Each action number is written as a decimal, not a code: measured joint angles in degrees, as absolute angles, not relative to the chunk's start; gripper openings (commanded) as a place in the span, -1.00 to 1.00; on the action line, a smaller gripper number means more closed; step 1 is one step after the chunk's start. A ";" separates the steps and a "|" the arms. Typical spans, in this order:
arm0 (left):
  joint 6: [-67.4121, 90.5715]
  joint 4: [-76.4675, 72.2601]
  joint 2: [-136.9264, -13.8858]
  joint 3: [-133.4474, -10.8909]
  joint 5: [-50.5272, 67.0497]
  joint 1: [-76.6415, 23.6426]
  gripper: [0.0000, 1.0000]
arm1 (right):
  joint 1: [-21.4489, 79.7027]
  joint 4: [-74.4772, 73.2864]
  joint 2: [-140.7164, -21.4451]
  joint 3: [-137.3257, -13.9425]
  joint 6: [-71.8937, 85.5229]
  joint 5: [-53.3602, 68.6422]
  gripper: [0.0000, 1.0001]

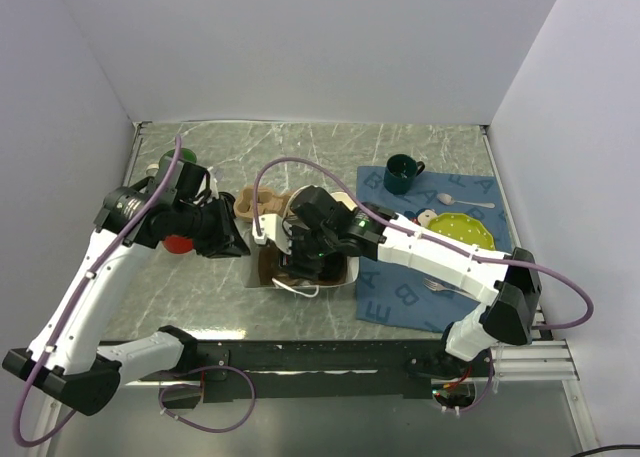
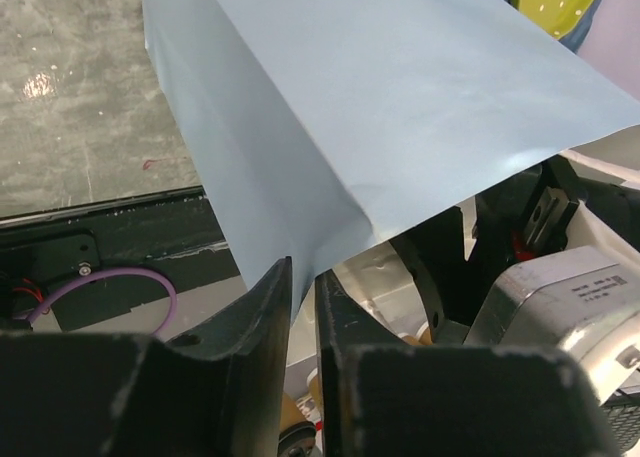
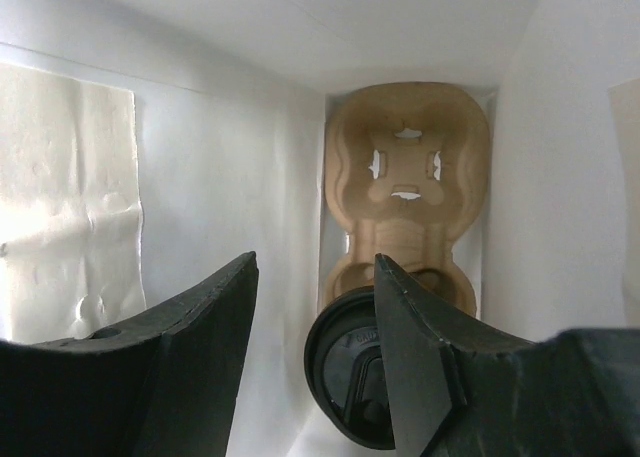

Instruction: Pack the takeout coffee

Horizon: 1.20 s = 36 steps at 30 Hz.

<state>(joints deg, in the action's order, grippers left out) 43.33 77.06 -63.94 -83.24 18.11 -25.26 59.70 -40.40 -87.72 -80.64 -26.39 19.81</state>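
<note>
Inside the white paper bag, near the middle of the counter, the takeout coffee shows only its round black lid. It sits low in the R wrist view, at the near end of a tan pulp cup carrier lying on the bag's floor. Can't tell if the cup sits in the carrier's near pocket or just beside it; the far pocket shows its cut slots.

R jaws are down in the bag mouth and stand wide, w/ bag wall, carrier and lid seen btwn them. The lid is just beside and partly behind one finger; the other finger is apart from it.

L jaws are at the bag's left side and narrow. The bag wall's edge runs down into the slit btwn the fingers; pinched or loose in the gap, can't tell.

Elsewhere on the counter:
- red cup, under the L arm
- dark green mug
- blue lettered cloth, carrying a yellow-green dotted plate, spoon and fork
</note>
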 measured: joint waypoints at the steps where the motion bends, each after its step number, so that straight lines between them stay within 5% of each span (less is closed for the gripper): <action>1: 43.29 76.99 -64.12 -83.42 18.02 -25.26 -0.52 | 59.46 -40.25 -87.74 -80.62 -26.39 19.90 0.15; 13: 42.46 77.08 -66.98 -85.67 14.85 -25.26 -0.31 | 57.84 -38.54 -89.41 -80.58 -26.41 22.15 0.15; 24: 41.12 74.19 -68.23 -85.73 14.11 -25.26 -0.96 | 57.39 -38.54 -90.89 -80.58 -26.44 23.51 0.31; 36: 41.17 73.45 -68.53 -85.62 14.57 -24.97 -0.98 | 57.32 -39.20 -91.02 -80.68 -26.72 28.53 0.70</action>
<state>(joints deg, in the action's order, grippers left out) 41.17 73.45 -68.53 -85.62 14.57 -24.97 57.32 -39.20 -91.02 -80.68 -26.72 28.53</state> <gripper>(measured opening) 0.019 0.842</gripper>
